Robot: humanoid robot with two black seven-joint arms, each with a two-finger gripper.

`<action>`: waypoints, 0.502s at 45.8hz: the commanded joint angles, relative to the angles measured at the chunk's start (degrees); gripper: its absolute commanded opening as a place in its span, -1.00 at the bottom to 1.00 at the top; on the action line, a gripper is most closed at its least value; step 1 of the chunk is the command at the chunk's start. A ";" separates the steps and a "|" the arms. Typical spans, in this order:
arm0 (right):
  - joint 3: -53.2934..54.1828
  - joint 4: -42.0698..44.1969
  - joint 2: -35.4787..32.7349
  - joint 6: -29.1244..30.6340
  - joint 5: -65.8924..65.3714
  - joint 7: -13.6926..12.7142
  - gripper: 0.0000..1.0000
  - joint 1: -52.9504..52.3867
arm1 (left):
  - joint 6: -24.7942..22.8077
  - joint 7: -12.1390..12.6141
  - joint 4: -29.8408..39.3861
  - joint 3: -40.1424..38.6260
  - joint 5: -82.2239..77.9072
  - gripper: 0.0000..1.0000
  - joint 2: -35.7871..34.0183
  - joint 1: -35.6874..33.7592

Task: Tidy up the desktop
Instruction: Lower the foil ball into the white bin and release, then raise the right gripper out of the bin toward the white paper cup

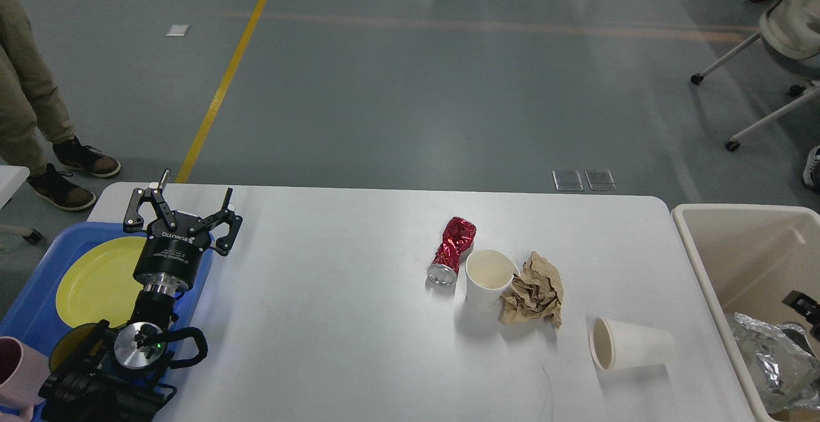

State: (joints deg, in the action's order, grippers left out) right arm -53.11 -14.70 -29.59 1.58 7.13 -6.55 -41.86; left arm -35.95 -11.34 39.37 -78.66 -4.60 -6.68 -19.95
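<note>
White desktop (333,319) runs lengthwise left-right; left gripper (182,207) spread wide, empty; right gripper's (806,303) fingers indiscernible.

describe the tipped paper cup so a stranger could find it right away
On the desktop, look toward the beige bin on the right. The tipped cup lies nearest that bin, mouth facing left. The other cup stands upright between a can and a paper wad.

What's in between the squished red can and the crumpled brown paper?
An upright white paper cup stands between the red can and the brown paper, in the head view.
</note>
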 commanded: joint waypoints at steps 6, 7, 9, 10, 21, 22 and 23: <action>-11.57 -25.45 -4.87 7.72 -8.54 -3.12 1.00 -27.19 | 0.00 0.00 0.00 0.00 -0.05 0.93 0.00 -0.09; -12.80 -27.38 -4.87 8.60 -8.54 -3.30 1.00 -29.57 | 0.00 0.00 0.00 0.00 -0.05 0.93 0.00 0.00; -15.17 -31.51 -4.60 10.53 -8.54 -3.47 1.00 -34.14 | 0.00 0.00 0.00 0.00 -0.05 0.93 0.00 -0.09; -16.23 -33.53 -4.34 11.76 -8.54 -3.56 1.00 -36.34 | 0.00 0.00 0.00 0.00 -0.05 0.93 0.00 0.00; -21.43 -45.41 2.34 31.27 -8.19 -3.65 1.00 -57.26 | 0.00 0.00 0.00 0.00 -0.05 0.93 0.00 -0.09; -21.43 -46.29 2.69 33.64 -8.19 -3.74 1.00 -58.93 | 0.00 0.00 0.00 0.00 -0.05 0.93 0.00 0.00; -21.43 -47.17 3.13 35.49 -8.19 -3.65 1.00 -60.69 | 0.00 0.00 0.00 0.00 0.03 0.93 0.00 0.00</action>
State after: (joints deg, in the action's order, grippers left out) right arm -73.88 -58.05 -28.97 26.91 -1.31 -10.19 -94.14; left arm -35.95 -11.34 39.40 -78.66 -4.66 -6.68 -20.00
